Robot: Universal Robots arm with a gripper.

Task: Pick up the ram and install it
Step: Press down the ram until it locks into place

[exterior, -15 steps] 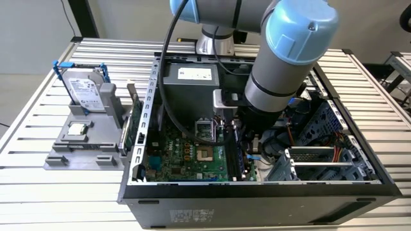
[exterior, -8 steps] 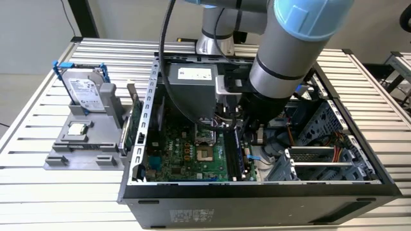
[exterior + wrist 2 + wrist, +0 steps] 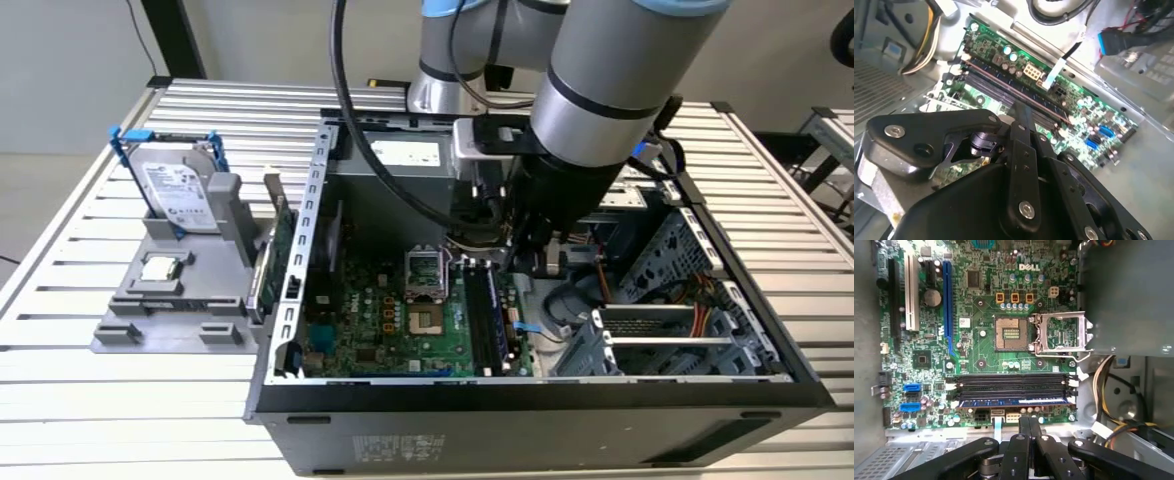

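Broadly, you had the grey cylindrical robot arm (image 3: pixel 607 80) reaching down into the open black steel computer case (image 3: pixel 534 400), which lay on its side on the ribbed aluminium slat table (image 3: pixel 80 420). On the case floor sat the green printed motherboard (image 3: pixel 989 305), studded with capacitors, its square processor socket (image 3: pixel 1011 333) uncovered and the hinged metal socket frame (image 3: pixel 1061 332) swung open beside it. Bundled yellow and black cables (image 3: pixel 1114 405) crowded the space just beside the board's edge.

Your black, matte, bolted gripper (image 3: pixel 1024 427) hung just off the board's edge, near the long slots. Its two fingers (image 3: pixel 1024 440) were pressed together, holding nothing.

The long, narrow, dark ram stick (image 3: pixel 1016 401) with its bluish face lay seated in the slot nearest the gripper, parallel to the empty black slots (image 3: pixel 1014 382) beside it; in the second wrist view it showed as a thin dark strip (image 3: pixel 1019 92) running across the board beyond the fingers.

Outside the case, at the exterior view's left, a grey plastic holder (image 3: pixel 167 300) carried the silver hard drive in a blue frame (image 3: pixel 174 185), standing upright, and a green card (image 3: pixel 283 250) leaned against the case wall.
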